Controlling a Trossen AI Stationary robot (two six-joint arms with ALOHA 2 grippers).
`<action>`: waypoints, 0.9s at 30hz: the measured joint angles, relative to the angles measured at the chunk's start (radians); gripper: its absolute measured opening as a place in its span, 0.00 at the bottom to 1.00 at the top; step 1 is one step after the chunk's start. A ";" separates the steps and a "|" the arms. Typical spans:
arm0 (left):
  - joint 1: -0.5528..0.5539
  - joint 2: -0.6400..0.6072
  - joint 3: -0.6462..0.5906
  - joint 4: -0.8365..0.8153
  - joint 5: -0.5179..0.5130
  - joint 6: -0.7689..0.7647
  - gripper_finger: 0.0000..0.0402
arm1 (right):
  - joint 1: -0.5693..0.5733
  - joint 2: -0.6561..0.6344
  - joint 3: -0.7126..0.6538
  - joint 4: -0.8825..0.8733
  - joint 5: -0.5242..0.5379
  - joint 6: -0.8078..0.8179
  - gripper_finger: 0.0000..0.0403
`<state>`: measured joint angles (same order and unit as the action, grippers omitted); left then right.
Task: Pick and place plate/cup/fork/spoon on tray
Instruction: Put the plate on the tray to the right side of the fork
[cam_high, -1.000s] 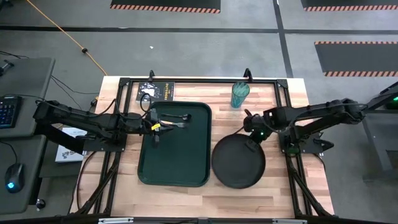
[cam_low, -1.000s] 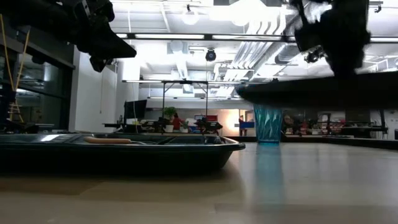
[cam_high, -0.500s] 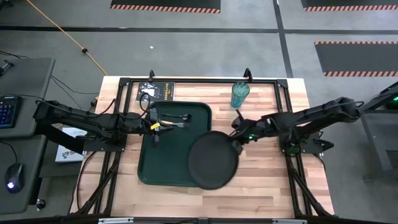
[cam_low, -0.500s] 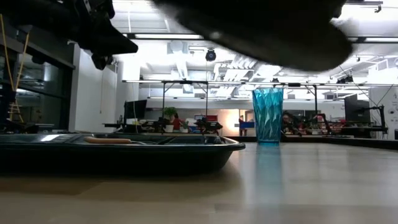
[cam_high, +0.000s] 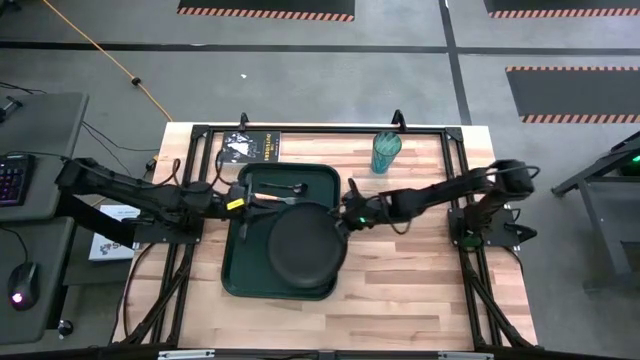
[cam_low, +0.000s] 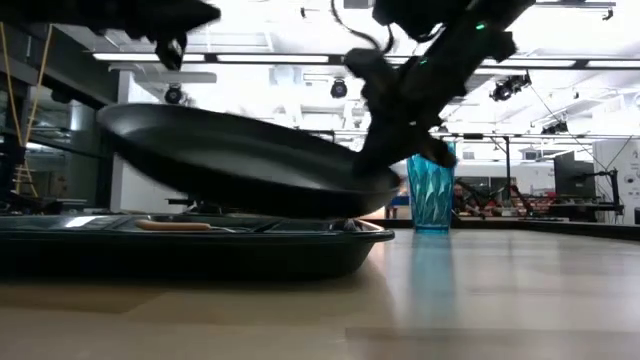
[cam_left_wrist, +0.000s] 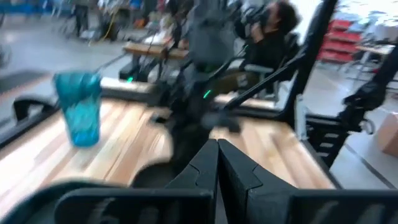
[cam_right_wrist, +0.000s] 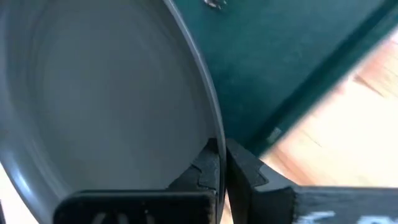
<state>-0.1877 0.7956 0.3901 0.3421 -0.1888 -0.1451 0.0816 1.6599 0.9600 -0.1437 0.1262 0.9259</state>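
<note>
The dark round plate (cam_high: 305, 245) hangs tilted over the green tray (cam_high: 240, 275), held by my right gripper (cam_high: 345, 215), which is shut on its rim. In the low view the plate (cam_low: 240, 160) has its left edge high and its held right edge low, close above the tray's rim (cam_low: 370, 232). The tan-handled fork (cam_high: 265, 198) and the dark spoon (cam_high: 290, 188) lie on the tray's far part. The teal cup (cam_high: 386, 152) stands on the table at the far right of the tray. My left gripper (cam_high: 243, 205) is shut and empty above the tray's far left part. My right gripper pinches the plate's rim (cam_right_wrist: 208, 134) at its right edge, one finger on the inner side and one on the outer. The fingers come from the table's right, slanting down. The plate is tilted, its left edge (cam_low: 105, 118) higher; whether its low side touches the tray I cannot tell.
A dark booklet (cam_high: 250, 147) lies on the table beyond the tray. A black metal frame (cam_high: 455, 150) runs round the table top. Bare wood (cam_high: 420, 280) lies right of the tray. A person (cam_left_wrist: 273, 31) shows in the room beyond the table.
My right gripper has carried the plate from the bare wood toward the table's left, over the tray, and lowered it; the plate has tipped, its left edge now higher. My left gripper has risen a little above the tray.
</note>
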 joint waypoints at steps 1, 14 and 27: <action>-0.016 -0.007 0.000 0.019 -0.004 0.020 0.00 | -0.006 0.021 0.019 0.003 -0.006 -0.008 0.00; -0.121 -0.050 0.001 0.047 -0.091 0.104 0.00 | -0.049 0.243 0.174 0.105 -0.080 -0.040 0.00; -0.122 -0.050 0.000 0.044 -0.111 0.105 0.00 | -0.048 0.287 0.174 0.182 -0.077 0.013 0.00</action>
<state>-0.3092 0.7460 0.3904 0.3862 -0.2996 -0.0402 0.0334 1.9469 1.1339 0.0381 0.0489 0.9385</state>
